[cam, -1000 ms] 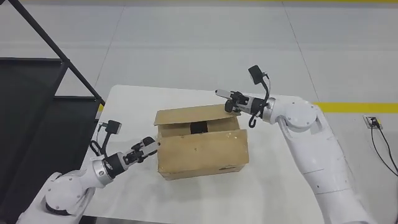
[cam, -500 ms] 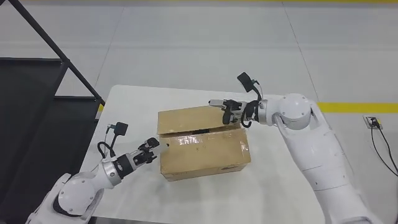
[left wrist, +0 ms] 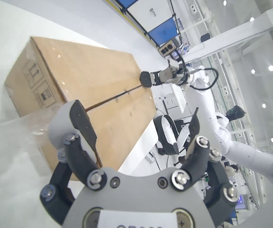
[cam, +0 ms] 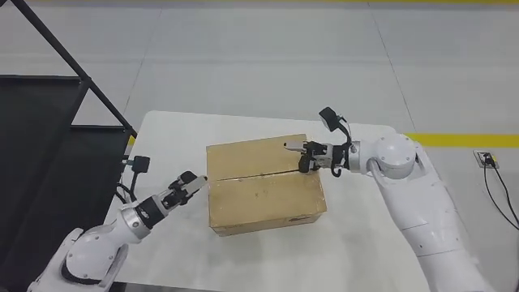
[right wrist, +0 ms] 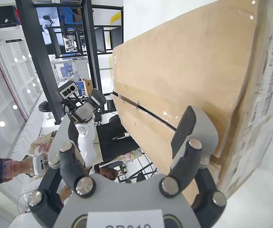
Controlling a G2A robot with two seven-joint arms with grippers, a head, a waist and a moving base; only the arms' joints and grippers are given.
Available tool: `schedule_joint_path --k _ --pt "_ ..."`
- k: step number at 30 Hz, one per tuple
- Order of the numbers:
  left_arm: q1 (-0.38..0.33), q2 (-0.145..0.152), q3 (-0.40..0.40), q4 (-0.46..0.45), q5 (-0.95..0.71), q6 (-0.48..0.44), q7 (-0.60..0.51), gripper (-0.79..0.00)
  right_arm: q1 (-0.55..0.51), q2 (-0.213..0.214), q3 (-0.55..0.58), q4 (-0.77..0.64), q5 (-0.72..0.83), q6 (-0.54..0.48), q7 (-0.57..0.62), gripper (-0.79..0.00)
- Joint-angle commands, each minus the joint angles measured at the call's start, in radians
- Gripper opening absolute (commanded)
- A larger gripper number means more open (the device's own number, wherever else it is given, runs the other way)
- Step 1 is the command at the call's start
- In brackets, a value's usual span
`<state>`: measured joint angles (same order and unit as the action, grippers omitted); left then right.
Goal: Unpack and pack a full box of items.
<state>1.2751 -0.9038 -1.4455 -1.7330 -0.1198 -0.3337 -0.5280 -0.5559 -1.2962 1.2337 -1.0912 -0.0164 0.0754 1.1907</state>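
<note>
Box (cam: 261, 188) on table (cam: 172, 134) — left pincer (cam: 193, 180), right pincer (cam: 293, 146) alongside

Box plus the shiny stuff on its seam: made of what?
Box: brown cardboard, matte; folded flaps, printed handling marks. Clear film: seemingly glossy plastic tape; it glints along the seam and sits crinkled at one end.

White arms (cam: 409, 203), black cables (left wrist: 217, 78), grey screw-studded hands (left wrist: 136, 109) (right wrist: 128, 117)
</note>
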Motion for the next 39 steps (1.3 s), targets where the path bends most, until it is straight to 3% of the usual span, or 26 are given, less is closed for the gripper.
schedule_joint_path --k 1,6,9,18,24,31,39 --pt "0.035 0.003 -0.049 0.013 -0.038 -0.014 0.014 0.0 -0.003 0.003 0.004 0.009 0.012 -0.017 0.008 0.0" --pt "0.128 0.007 -0.147 0.05 -0.089 -0.028 0.033 0.0 -0.005 0.009 -0.002 0.021 0.027 -0.084 0.042 0.0" --pt "0.177 0.012 -0.18 0.056 -0.061 -0.046 -0.022 0.0 -0.007 0.011 -0.006 0.018 0.02 -0.109 0.032 0.0" --pt "0.178 0.012 -0.178 0.057 -0.061 -0.042 -0.017 0.0 -0.007 0.011 -0.006 0.018 0.02 -0.109 0.032 0.0" --pt "0.197 -0.004 -0.114 0.068 -0.101 0.019 0.044 0.0 -0.034 0.013 -0.009 -0.01 0.03 -0.11 -0.005 0.0" --pt "0.225 -0.022 -0.064 0.124 -0.186 0.001 0.081 0.0 -0.036 0.021 -0.009 -0.018 0.038 -0.095 -0.006 0.0" --pt "0.13 -0.052 0.033 0.212 -0.221 0.064 0.169 0.0 -0.028 0.026 -0.022 -0.017 0.049 -0.092 -0.008 0.0"
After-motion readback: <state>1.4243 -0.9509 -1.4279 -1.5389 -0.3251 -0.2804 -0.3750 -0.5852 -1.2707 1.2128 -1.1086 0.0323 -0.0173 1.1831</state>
